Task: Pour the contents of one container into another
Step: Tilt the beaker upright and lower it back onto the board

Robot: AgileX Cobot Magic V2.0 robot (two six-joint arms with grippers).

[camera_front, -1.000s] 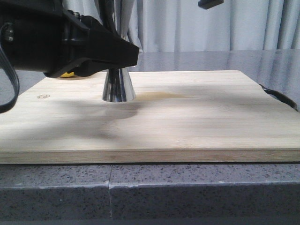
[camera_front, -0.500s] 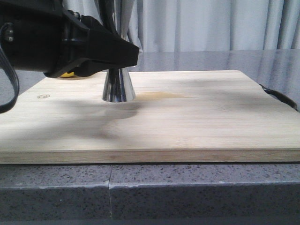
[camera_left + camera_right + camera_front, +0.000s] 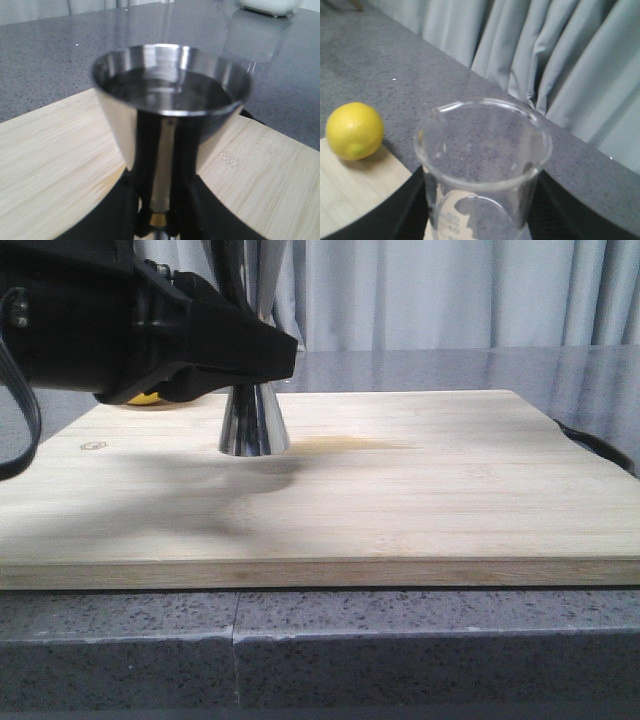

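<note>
Left claw (image 3: 262, 355) clamped on the waist of the jigger (image 3: 254, 425), which stands upright on the board (image 3: 400, 500) with liquid in its top cup. The right claw grips the upright beaker (image 3: 482, 170), clear and seemingly empty. Beyond it, a lemon (image 3: 354, 130) sits on the board's far corner, then grey table (image 3: 410, 75).

The tall shiny steel hourglass jigger (image 3: 172, 105) stands upright between the left claw's (image 3: 157, 220) fingers, liquid inside. The small clear glass beaker (image 3: 482, 170), empty and upright, sits in the right claw.
</note>
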